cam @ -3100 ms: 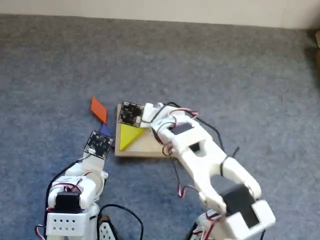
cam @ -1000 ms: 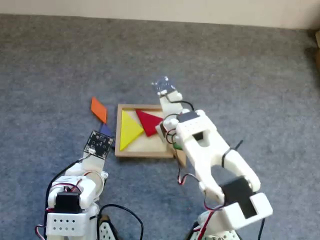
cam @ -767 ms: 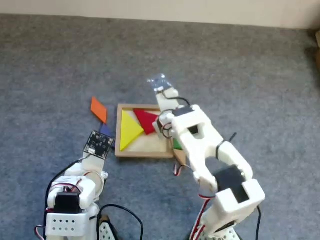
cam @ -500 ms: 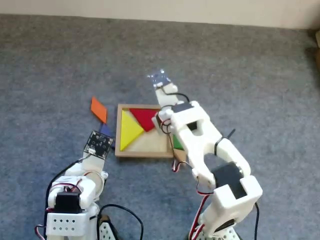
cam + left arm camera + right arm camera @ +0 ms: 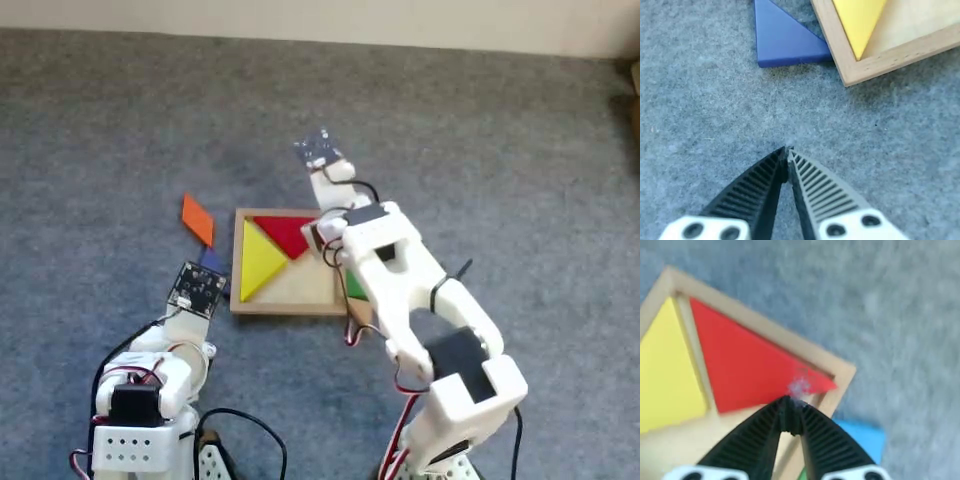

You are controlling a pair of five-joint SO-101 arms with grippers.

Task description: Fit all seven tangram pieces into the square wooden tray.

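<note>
A yellow triangular piece [image 5: 258, 258] and a red triangular piece [image 5: 284, 234] are lying side by side inside the square wooden tray [image 5: 300, 288]. The right gripper [image 5: 789, 409] is hovering clenched and empty at the red piece's corner. The left gripper [image 5: 788, 151] is likewise clenched and empty, hanging over grey carpet [image 5: 700, 115] near a blue triangular piece [image 5: 782, 37].

Pale matt wooden tray [image 5: 296, 288] on rough fibrous carpet [image 5: 480, 150].

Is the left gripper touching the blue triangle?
Apart. In the left wrist view the left gripper has its closed tips over the carpet, and a wide stretch of carpet lies between them and the blue triangle.
</note>
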